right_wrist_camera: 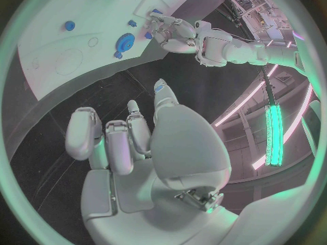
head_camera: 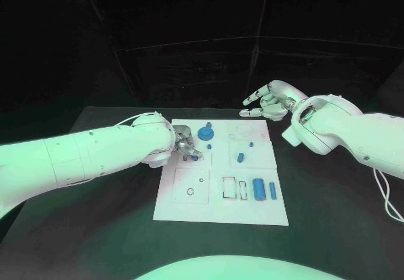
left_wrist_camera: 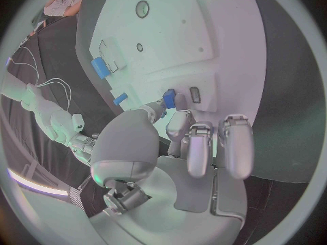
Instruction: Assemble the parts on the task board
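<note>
The left robot hand is seen over the upper left part of the white task board, at about ten o'clock from the board's middle; a small blue part is pinched at its fingertips, just beside a small rectangular slot in the board. A blue gear-shaped part stands on the board just beside that hand, at about one o'clock from it. Toward the board's middle a short blue peg stands upright. At about four o'clock on the board, a larger blue cylinder and a thin blue pin lie side by side near a rectangular cut-out. The right robot hand is held above the black surface beyond the board's far right corner, released, fingers apart and grasping nothing
</note>
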`<state>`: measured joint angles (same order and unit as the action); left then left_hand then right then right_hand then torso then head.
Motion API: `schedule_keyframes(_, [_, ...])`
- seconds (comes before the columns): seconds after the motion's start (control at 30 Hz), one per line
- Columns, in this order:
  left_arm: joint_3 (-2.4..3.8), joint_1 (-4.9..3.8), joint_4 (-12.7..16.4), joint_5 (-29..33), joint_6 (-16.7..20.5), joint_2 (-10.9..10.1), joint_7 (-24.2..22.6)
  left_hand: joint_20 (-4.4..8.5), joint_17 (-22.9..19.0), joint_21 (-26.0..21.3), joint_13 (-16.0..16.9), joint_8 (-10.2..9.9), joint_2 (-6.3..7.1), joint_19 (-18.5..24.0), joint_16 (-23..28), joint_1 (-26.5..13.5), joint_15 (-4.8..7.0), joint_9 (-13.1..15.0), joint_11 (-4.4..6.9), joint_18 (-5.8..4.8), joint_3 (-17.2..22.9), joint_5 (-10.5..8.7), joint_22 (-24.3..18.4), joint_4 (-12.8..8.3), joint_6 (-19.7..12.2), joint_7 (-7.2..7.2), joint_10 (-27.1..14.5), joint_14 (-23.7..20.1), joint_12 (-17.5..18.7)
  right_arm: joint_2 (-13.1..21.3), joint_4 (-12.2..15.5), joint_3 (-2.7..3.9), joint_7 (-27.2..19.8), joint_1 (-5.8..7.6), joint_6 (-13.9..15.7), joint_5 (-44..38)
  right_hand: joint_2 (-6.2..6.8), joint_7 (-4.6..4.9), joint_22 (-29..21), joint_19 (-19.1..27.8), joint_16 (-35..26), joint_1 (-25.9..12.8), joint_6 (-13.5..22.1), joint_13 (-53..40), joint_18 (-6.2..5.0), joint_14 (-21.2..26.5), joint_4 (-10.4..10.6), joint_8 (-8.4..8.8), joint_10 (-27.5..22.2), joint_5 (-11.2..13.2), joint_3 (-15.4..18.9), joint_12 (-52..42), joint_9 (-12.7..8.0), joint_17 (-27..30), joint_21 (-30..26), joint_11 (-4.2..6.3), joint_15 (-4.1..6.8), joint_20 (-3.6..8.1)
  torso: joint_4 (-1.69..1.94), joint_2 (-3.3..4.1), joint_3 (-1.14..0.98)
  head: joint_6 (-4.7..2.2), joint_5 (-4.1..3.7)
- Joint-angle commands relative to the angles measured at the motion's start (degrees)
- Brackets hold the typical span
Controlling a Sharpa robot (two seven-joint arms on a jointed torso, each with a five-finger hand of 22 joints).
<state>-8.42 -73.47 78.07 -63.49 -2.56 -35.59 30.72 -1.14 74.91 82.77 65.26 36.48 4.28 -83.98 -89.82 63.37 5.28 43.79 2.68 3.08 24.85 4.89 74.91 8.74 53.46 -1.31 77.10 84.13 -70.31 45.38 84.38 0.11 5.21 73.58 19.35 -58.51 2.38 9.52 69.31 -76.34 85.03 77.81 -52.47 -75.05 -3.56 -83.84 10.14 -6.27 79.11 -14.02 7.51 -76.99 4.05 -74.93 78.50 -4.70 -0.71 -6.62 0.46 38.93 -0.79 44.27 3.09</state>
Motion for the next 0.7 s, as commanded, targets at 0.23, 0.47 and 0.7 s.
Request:
schedule_keyframes(0.23, [-0.19,0.15,-1.17,-0.28,-2.55,0.74,0.45,0.71,15.09,0.05,0.38,0.20,-0.42,-2.53,-0.18,-0.82,0.60,0.58,-0.06,-0.85,-4.12,-0.30,5.34,1.13,0.49,0.07,0.50,5.87,-0.64,-0.15,-0.01,0.04,-0.17,0.11,-0.31,-0.15,-0.52,0.00,-0.11,0.39,-0.44,-0.29,-0.18,-1.02,-1.07,-3.81,0.09,-0.29,-0.18,0.27,0.42,0.30,-0.06,-4.65,-0.27,0.06,0.36,-0.04,0.03,0.00,0.00,0.13,-0.14])
schedule_keyframes(0.47, [-0.18,0.14,-1.77,-0.28,-2.68,1.12,0.45,0.80,15.09,0.04,0.42,0.25,-0.54,-2.56,-0.18,-1.05,0.67,0.94,0.01,-0.86,-6.67,-0.31,5.40,1.89,0.60,0.14,0.55,5.87,-0.71,-0.25,-0.06,0.03,-0.28,0.11,-0.12,-0.15,-0.52,0.01,-0.32,0.52,-0.52,-0.30,-0.18,-0.98,-1.11,-3.78,0.11,-0.29,-0.22,0.28,0.46,0.33,-0.06,-4.50,-0.39,0.05,0.36,-0.04,0.02,-0.02,0.03,0.15,-0.20])
schedule_keyframes(0.7, [-0.18,0.14,-2.19,-0.28,-2.42,1.20,0.44,0.80,15.09,0.02,0.44,0.13,-0.20,-2.60,-0.18,-2.62,0.65,1.32,-0.02,-0.88,-11.53,-0.38,5.50,4.22,0.72,0.11,0.58,5.87,-0.77,-0.32,-0.15,0.03,-0.35,0.11,0.01,-0.15,-0.53,0.02,-0.67,0.76,-0.66,-0.38,-0.15,-0.86,-1.19,-3.72,0.24,-0.29,-0.34,0.33,0.63,0.45,-0.06,-4.26,-0.62,0.04,0.35,-0.04,0.07,-0.05,0.08,0.10,-0.30])
